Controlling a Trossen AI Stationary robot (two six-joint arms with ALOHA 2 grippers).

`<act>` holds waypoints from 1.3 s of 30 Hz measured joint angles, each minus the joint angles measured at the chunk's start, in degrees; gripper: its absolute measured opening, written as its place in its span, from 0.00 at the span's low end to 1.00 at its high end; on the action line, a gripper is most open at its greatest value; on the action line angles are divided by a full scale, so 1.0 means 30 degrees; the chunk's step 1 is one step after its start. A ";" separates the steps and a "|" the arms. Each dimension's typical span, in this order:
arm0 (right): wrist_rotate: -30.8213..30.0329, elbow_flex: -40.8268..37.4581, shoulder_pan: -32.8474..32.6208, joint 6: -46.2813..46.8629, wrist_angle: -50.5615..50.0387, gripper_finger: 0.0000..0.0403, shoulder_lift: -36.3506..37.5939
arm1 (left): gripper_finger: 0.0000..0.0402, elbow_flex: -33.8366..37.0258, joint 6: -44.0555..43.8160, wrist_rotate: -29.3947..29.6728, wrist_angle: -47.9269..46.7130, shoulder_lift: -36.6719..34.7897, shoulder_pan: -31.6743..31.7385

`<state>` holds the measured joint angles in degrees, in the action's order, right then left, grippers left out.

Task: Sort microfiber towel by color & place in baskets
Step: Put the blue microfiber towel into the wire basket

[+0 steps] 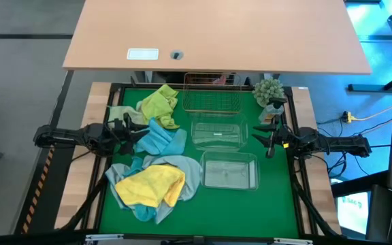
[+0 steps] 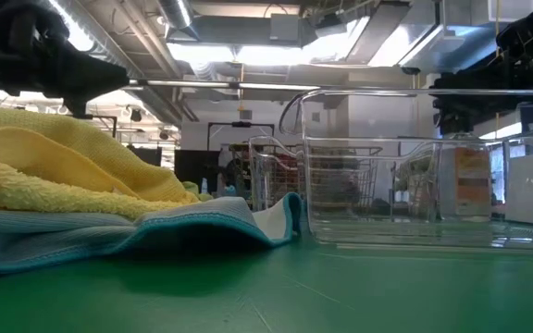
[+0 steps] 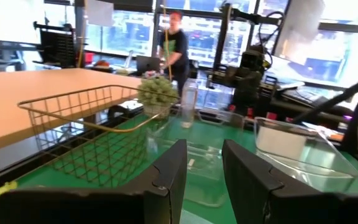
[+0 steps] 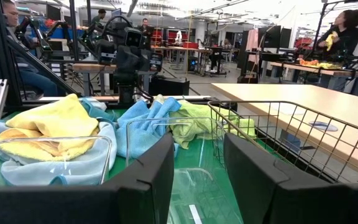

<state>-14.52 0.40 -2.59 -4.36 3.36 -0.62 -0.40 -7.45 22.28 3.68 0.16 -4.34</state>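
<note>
Up high, left gripper open over towels at left of frame, right gripper open at right, wire basket and two clear tubs lined down middle.

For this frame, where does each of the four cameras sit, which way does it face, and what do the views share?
High view: above the table, looking straight down; both arms show, left gripper by the towels, right gripper beside the baskets.
Low view: at table-top height, looking across the green mat; dark arm parts at the top corners.
Left wrist view: faces the wire basket, past its own open fingers.
Right wrist view: faces the towels, past its own open fingers.
Shared: both wrist views and the high view show the wire basket.
</note>
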 joint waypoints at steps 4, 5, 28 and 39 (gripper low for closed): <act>0.0000 0.0000 0.0000 -0.0003 0.0004 0.35 0.0005 | 0.25 -0.0002 -0.0772 0.0405 0.0024 -0.0005 0.0002; 0.0000 0.0000 0.0000 -0.0001 0.0007 0.35 0.0005 | 0.25 -0.0002 -0.1005 0.0379 0.0024 0.0000 0.0000; 0.0000 0.0000 0.0000 -0.0007 0.0007 0.35 -0.0002 | 0.25 -0.0007 -0.1869 0.2258 0.0133 -0.0007 -0.0005; -0.0007 0.0000 0.0000 -0.0007 0.0007 0.35 -0.0002 | 0.25 0.0000 -0.1899 0.3631 0.0153 0.0000 0.0002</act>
<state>-14.55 0.40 -2.59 -4.38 3.38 -0.62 -0.40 -13.15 33.18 4.14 0.16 -4.34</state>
